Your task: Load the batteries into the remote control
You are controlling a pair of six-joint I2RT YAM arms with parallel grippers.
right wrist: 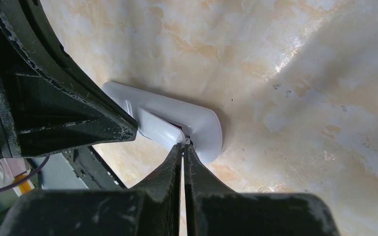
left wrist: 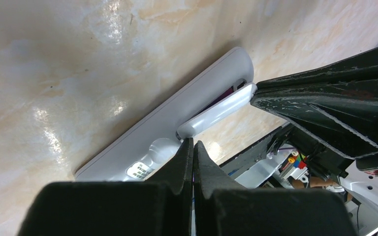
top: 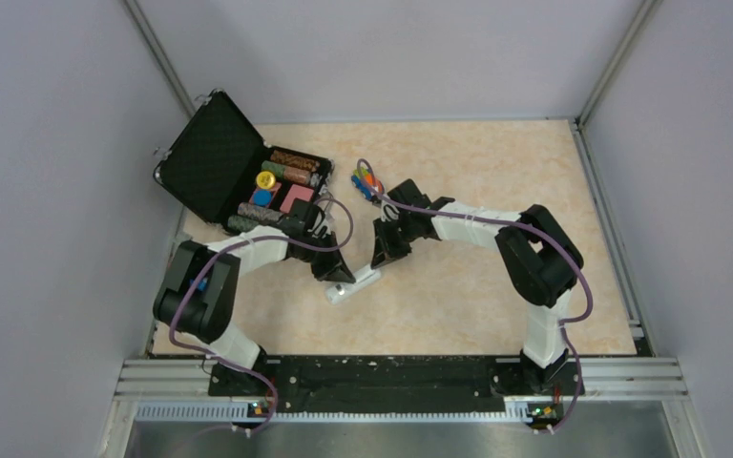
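Nearly there I reckon: purple battery [left wrist: 225, 97] showing inside the remote control [left wrist: 167, 123] mid-frame, cover [left wrist: 216, 112] only half seated, both jaws pinched shut holding nothing.

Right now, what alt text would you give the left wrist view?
The white remote control lies back-up on the marbled table, its battery cover ajar. The shut left gripper meets the remote's side; the right gripper touches the cover's tip.
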